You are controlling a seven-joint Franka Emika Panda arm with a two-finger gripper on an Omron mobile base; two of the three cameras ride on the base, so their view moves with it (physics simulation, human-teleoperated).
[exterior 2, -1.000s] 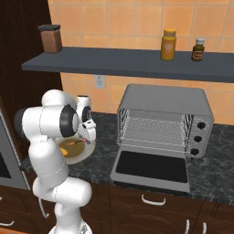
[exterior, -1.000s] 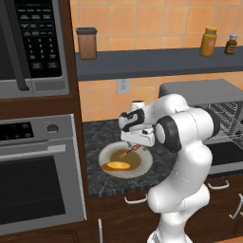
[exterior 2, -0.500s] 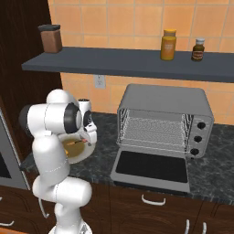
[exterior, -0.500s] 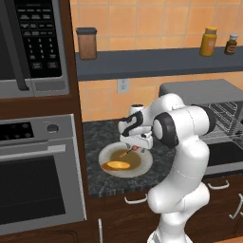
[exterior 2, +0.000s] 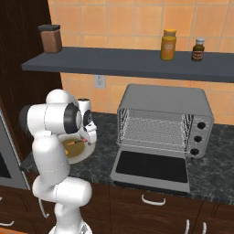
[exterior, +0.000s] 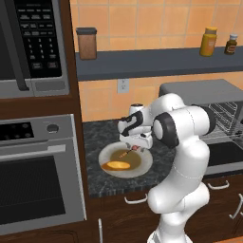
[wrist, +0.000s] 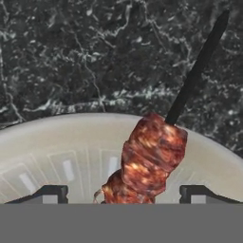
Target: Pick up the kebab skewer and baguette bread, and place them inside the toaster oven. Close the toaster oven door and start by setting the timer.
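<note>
gripper (wrist: 123,194) having dropped lower over the plate (wrist: 57,142) | fingers spread, straddling kebab skewer (wrist: 149,159), not gripping | skewer lying on plate beside baguette bread (exterior: 117,165)

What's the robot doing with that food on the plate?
The robot's end effector is down over the plate, with one finger on each side of the kebab skewer, not gripping it yet. The baguette bread lies on the same plate. The toaster oven sits with its door open.

plate (exterior: 142,163): skewer (wrist: 149,159) between fingers (wrist: 50,193) | toaster oven (exterior 2: 164,125): door (exterior 2: 153,169) down, mouth unblocked | desk (exterior 2: 103,167) between: bare
</note>
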